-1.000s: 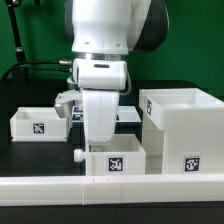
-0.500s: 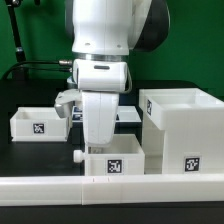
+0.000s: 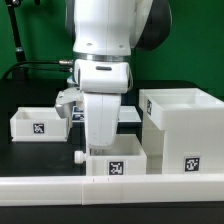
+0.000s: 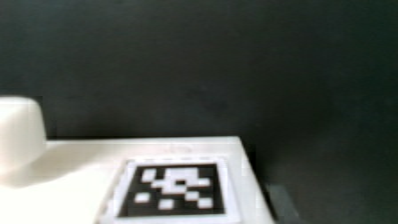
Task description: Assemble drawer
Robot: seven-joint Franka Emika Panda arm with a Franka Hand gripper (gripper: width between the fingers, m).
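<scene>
Drawer tray (image 3: 115, 164) beneath arm (image 3: 103, 60), shell (image 3: 188, 128) beside, rail (image 3: 50, 187) nearby

Arm (image 3: 104, 110) slightly lower over middle tray (image 3: 136, 160)

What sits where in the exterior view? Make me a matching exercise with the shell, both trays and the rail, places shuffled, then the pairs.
Things:
1. shell
2. tray with knob showing
3. other tray
4. rail

Places:
A. across the foreground
B. the exterior view's left
C. the exterior view's right
D. under the arm

Pairs: 1-C, 2-D, 3-B, 4-A.
</scene>
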